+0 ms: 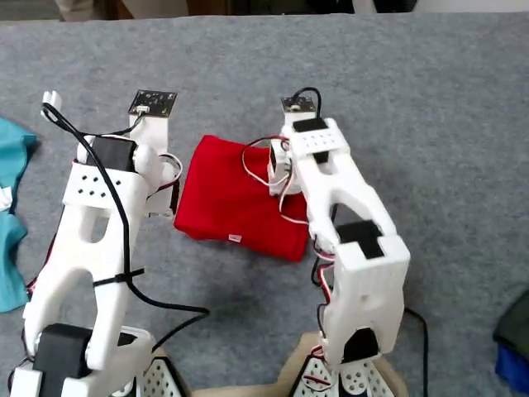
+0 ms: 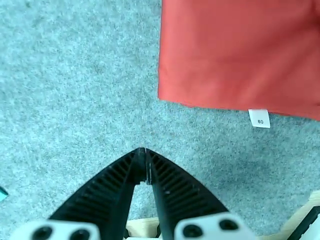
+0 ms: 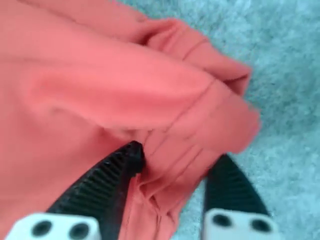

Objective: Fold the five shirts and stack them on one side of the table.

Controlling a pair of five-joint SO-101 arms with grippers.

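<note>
A red shirt (image 1: 235, 198) lies folded into a rough rectangle in the middle of the grey table. In the left wrist view its edge (image 2: 240, 55) and a small white tag (image 2: 259, 119) show just beyond my left gripper (image 2: 141, 152), which is shut and empty over bare cloth beside the shirt's near left corner. My right gripper (image 3: 177, 160) stands open low over the shirt's right side, a bunched hem of red fabric (image 3: 165, 100) lying between its fingers. In the high view the right arm (image 1: 331, 182) covers that edge of the shirt.
A teal shirt (image 1: 12, 215) lies at the left edge of the table. Dark and blue garments (image 1: 514, 339) sit at the right edge. The grey table cover (image 1: 413, 99) stretches flat behind the arms.
</note>
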